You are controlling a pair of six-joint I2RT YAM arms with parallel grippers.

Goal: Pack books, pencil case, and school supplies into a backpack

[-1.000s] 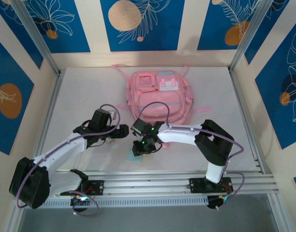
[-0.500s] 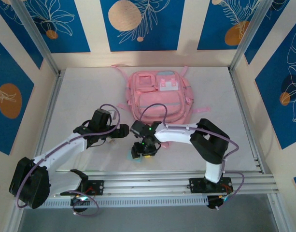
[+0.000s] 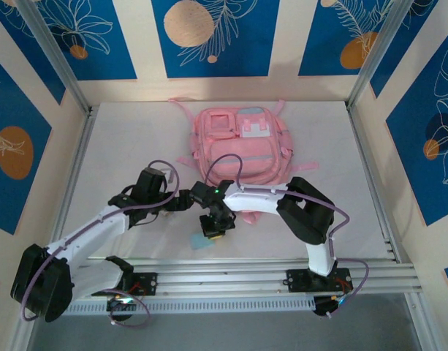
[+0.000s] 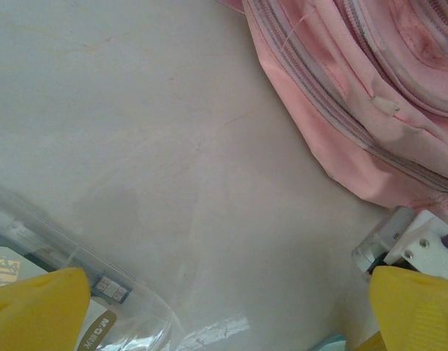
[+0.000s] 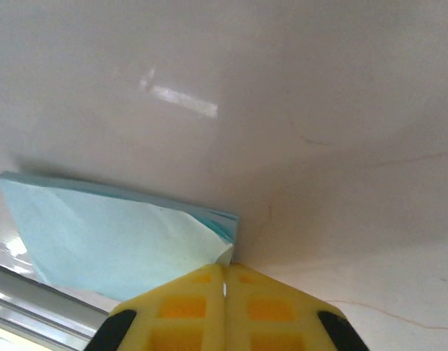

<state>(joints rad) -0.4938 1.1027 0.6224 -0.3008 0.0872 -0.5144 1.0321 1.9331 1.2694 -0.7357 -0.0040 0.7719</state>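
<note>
Left pincer [image 4: 227, 292] is standing wide open with nothing between its yellow fingers [image 4: 37, 307], hovering low over the white desk [image 4: 136, 110]. One finger is overlapping a clear plastic bag [image 4: 70, 252] that is lying flat on the desk; contact cannot be confirmed.

The pink backpack [image 3: 242, 146] is lying flat at the middle of the desk's far side, front pockets facing up, with its near edge just beyond both pincers.

Right pincer [image 5: 224, 272] is sitting fully closed, tips pressed together and pointing down at the desk close to the front rail [image 3: 245, 274]. Its tips are touching one corner of the light-blue pad [image 5: 114, 241], which is lying on the desk with the top sheet's corner lifting slightly. Whether a sheet is being pinched cannot be determined.

In the overhead view, the two pincers are sitting close together, left of centre.
</note>
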